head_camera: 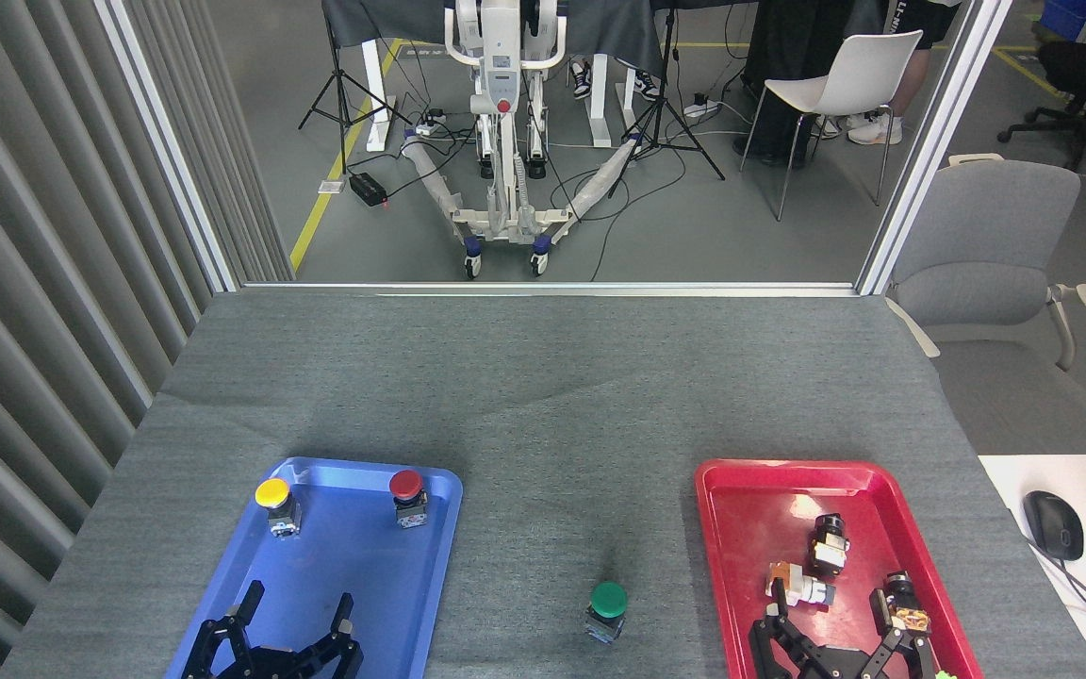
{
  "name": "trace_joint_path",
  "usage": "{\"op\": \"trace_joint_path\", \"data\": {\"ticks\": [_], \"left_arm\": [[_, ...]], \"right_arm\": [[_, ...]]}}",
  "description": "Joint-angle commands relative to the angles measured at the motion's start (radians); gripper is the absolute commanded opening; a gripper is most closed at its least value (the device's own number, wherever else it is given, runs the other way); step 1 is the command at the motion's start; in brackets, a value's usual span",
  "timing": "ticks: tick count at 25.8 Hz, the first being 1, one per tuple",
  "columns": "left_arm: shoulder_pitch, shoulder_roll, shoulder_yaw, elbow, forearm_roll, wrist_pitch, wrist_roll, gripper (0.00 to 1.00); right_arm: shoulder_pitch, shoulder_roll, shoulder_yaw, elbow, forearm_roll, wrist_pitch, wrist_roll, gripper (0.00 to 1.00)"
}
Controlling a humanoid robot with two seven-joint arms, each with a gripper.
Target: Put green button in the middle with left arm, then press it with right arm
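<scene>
Standing upright on the bare middle of the cloth-covered desk, green button free between blue tray and red tray.

Sits alone, touched by neither gripper, green cap up, likely set there to give a clear press from above. Left gripper low over the blue tray's near end, fingers spread, holding nothing, well apart from the yellow button and red button at the tray's far end. Right gripper over the red tray's near end, fingers spread and empty, close to the small parts lying there, off to the right of the button. Whether already pressed: cannot tell.
</scene>
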Motion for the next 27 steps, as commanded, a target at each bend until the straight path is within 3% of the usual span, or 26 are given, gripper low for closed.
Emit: {"op": "trace_joint_path", "data": {"ticks": [1,18,27], "left_arm": [[0.016,-0.016,0.004,-0.023,0.0,0.03,0.002,0.99],[0.034,-0.016,0.002,-0.037,0.002,0.033,0.025,0.98],[-0.02,-0.005,-0.041,0.014,-0.012,-0.093,-0.01,0.98]], "right_arm": [[0.003,-0.011,-0.017,-0.006,-0.015,-0.002,-0.001,1.0],[0.004,-0.026,-0.004,-0.006,-0.02,-0.006,-0.002,1.0],[-0.005,-0.026,0.073,-0.009,-0.038,-0.008,-0.002,1.0]]}}
